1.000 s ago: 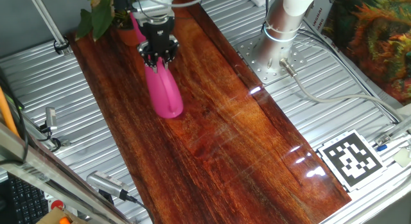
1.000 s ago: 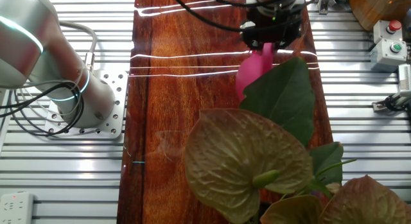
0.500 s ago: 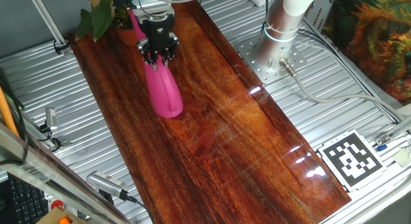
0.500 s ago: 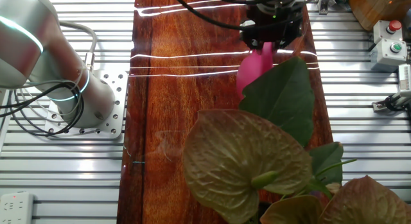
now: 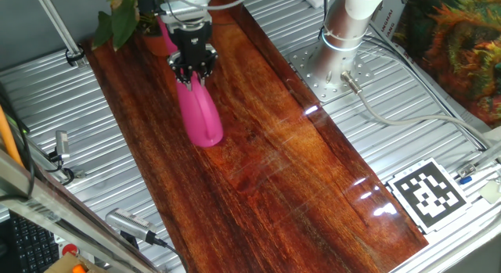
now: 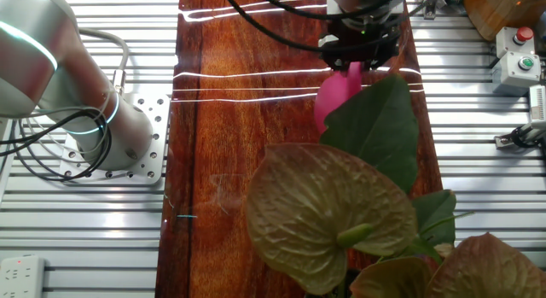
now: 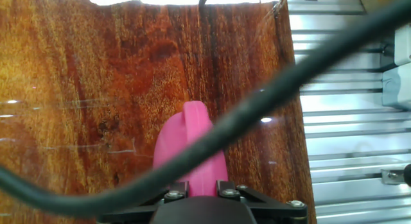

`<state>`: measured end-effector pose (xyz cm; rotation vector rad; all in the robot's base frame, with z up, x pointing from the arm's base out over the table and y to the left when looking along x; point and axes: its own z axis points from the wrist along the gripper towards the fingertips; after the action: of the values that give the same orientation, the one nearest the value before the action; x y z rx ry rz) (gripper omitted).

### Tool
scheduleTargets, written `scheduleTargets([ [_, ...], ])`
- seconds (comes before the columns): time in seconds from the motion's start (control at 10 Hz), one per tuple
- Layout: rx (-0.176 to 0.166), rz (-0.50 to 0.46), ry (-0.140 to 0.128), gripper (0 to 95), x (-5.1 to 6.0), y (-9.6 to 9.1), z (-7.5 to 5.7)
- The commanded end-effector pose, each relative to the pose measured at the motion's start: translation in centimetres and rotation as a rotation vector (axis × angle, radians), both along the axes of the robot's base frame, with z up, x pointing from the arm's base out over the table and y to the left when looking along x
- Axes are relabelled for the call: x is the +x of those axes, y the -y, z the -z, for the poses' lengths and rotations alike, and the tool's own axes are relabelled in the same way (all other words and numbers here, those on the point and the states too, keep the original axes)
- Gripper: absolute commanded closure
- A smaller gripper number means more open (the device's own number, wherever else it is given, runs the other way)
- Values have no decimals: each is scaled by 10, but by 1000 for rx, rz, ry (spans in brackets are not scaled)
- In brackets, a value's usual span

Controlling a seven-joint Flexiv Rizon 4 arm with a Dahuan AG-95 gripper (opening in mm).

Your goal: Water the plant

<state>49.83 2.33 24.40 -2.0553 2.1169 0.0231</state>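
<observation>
1. Plant [image 5: 116, 21]: a small cluster of broad, pointed, dark-green leaves at the far left corner of the worktop [image 5: 258, 156], cut off by the frame edge. A reddish pot seems to sit just beside the leaves, half hidden behind the arm. In the other fixed view its large leaves [image 6: 328, 221] fill the foreground and cover part of the can. Judged: it stands at the board's end so a can tipped from the middle reaches it.

2. Pink watering can [image 5: 200, 116]: tilted, its narrow upper end towards the plant and its broad base lower down over the dark wooden board. Whether the base touches the wood cannot be told. Judged: held at its upper part so that the arm can swing it towards the leaves and tip it.

3. End effector [image 5: 192, 66]: black, two-fingered, clenched on the upper part of the pink watering can; the hand view shows pink plastic [image 7: 191, 153] running out from between the fingers. A dark cable crosses that view.

4. Arm base [image 5: 344, 30]: white column bolted to a metal plate right of the board, clear of the working area.

5. Fiducial marker [image 5: 428, 195]: black-and-white square tag at the near right, on the ribbed metal surface; a pattern only, no letters. Judged: a camera reference.

6. Writing: dark print on a white panel behind the arm base, too small to read. No brand is legible.
</observation>
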Motion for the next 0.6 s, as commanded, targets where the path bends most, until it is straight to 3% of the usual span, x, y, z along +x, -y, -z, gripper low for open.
scheduleTargets([
  [0.1,-6,-11,-2,950,-5,3,-39],
  [0.6,9,-12,-7,950,-5,4,-40],
])
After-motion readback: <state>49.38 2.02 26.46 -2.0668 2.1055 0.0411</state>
